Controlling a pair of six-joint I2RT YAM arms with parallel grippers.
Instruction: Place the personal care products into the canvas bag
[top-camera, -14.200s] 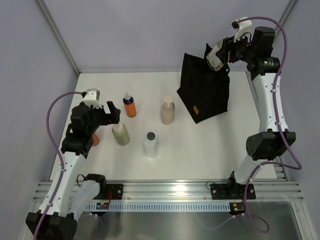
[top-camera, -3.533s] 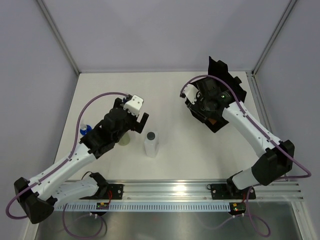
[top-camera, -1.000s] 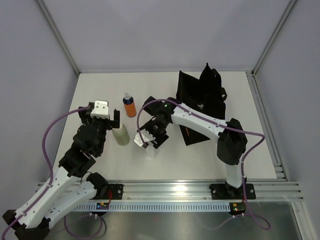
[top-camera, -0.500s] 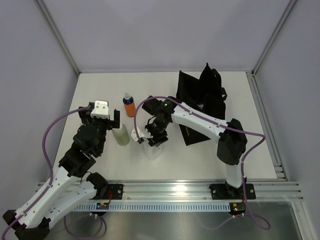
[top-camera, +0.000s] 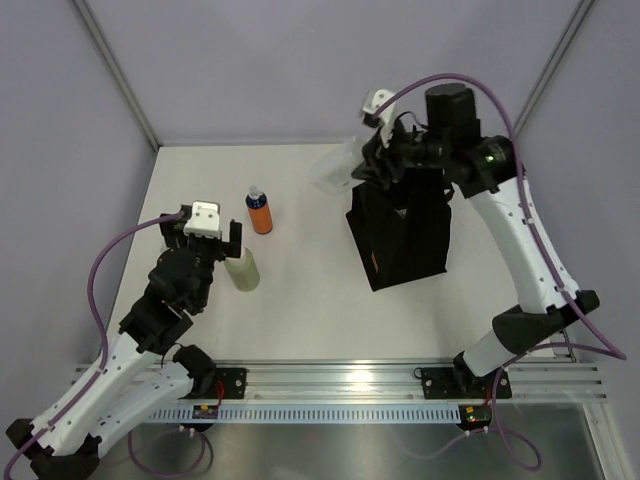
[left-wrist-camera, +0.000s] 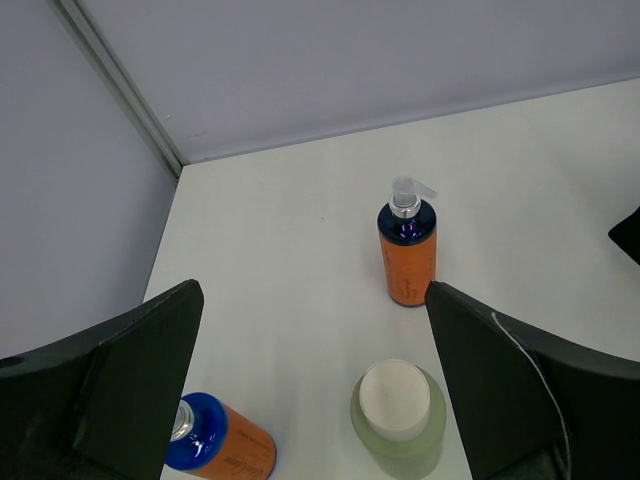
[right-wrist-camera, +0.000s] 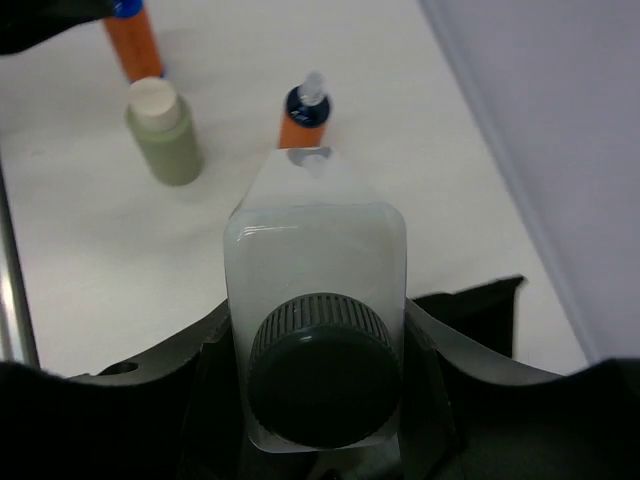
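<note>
**White btl in hand, bag just off to one side**

My right gripper (right-wrist-camera: 316, 335) is closed partway round the white bottle (right-wrist-camera: 315, 250). My fingers pinch its flat sides and the black cap is turned back toward my wrist. I hold it by the body so the base leads, which I reckon is the easy way to drop it in. It's up off the table and blurred in the top view.

Just beside and below my fingers stands the canvas bag (top-camera: 400, 235), upright. From my wrist cam only a black corner shows off to one side, so I judge the btl isn't over the opening yet. Can't see what's inside.

Further out past my fingertips, down on the table (top-camera: 300, 320), are the orange bottle (top-camera: 259, 212) w/ blue cap, then the olive-green bottle (top-camera: 242, 270). Both are upright and well apart from the bag. My left gripper (left-wrist-camera: 310, 292) hangs by the olive one, jaws wide open, empty, prob lined up for the next pick. A second orange bottle (left-wrist-camera: 215, 447) sits close by its left finger.

Surface: plain white, matte. Room: pale grey walls (top-camera: 300, 70) on the far side & both flanks, metal corner posts, alu rail (top-camera: 340, 385) at the near edge.
</note>
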